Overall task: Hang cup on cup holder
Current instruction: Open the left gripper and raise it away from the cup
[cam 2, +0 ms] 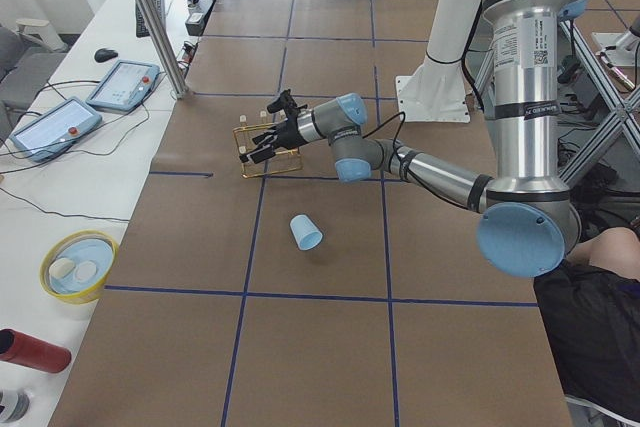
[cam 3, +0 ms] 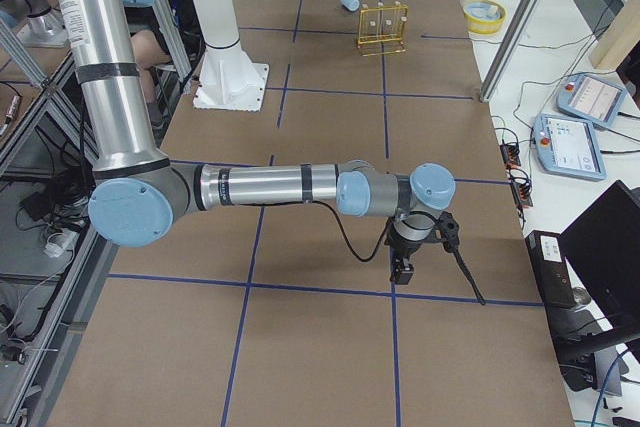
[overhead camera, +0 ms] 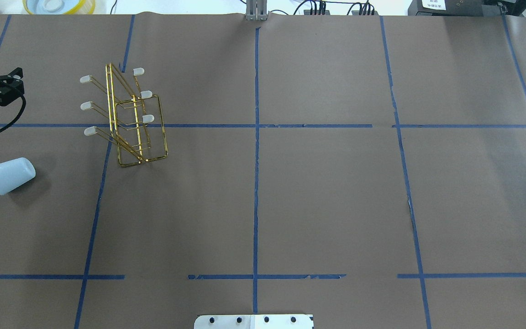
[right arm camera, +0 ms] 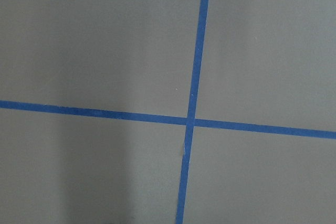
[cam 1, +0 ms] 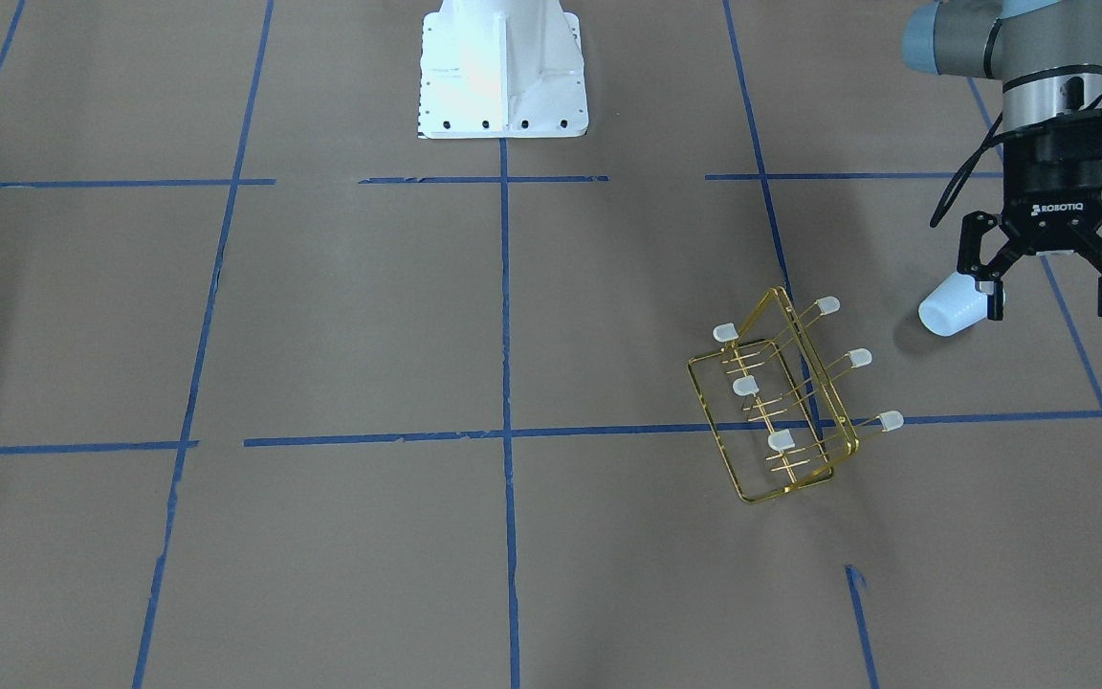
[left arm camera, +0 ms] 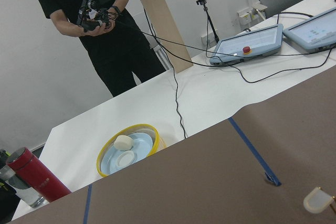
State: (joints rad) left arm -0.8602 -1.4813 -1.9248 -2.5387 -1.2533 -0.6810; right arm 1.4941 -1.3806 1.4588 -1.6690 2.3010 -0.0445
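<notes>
Sideways on the counter point(overhead camera: 318, 192) lies the cup point(overhead camera: 9, 175), near the upright cup holder point(overhead camera: 135, 123), not touching it. Left gripper point(cam 1: 1050, 306) hovers nearby, spread wide, empty. Right gripper point(cam 3: 402, 269) well apart; opening cannot be told.

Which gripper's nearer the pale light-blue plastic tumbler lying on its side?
Left. The left gripper hangs open close by the pale light-blue plastic tumbler, just beyond it from the robot and not touching it. The right gripper is far off on the robot's other side.

Brown table point(overhead camera: 327, 196), blue tape grid point(overhead camera: 256, 183), cup point(overhead camera: 9, 175) lying sideways, cup holder point(overhead camera: 137, 119) nearby
</notes>
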